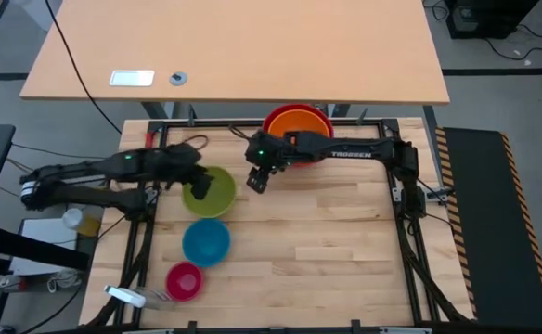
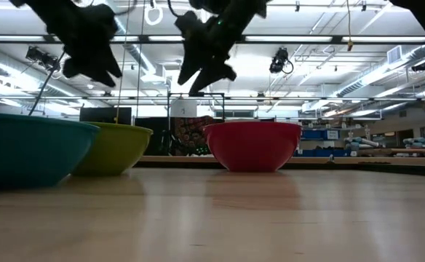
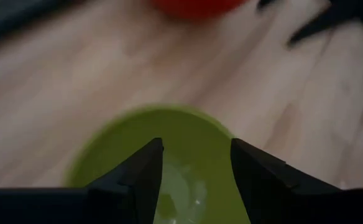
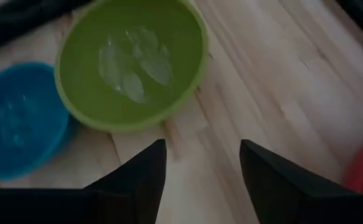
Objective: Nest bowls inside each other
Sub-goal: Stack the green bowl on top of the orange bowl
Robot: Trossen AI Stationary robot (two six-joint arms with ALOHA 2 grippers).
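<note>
The red bowl [image 1: 273, 118] stands at the table's far edge with the orange bowl [image 1: 301, 128] nested in it. Toward the near left edge, in a row, the yellow-green bowl [image 1: 217, 195], the blue bowl [image 1: 205, 241] and the pink bowl [image 1: 184, 280] stand upright on their bases. My left gripper [image 3: 197, 146] hangs open above the yellow-green bowl's [image 3: 175, 134] left rim, clear of it. My right gripper [image 4: 203, 146] is open in the air over bare wood between the yellow-green bowl [image 4: 132, 62] and the red bowl, holding nothing.
Black frame rails [image 1: 410, 232] run along the table's edges. A clear object [image 1: 127, 297] lies at the near left corner, and a bottle [image 1: 71, 220] stands off the table's left side. Bare wood [image 1: 327, 241] spreads over the right half.
</note>
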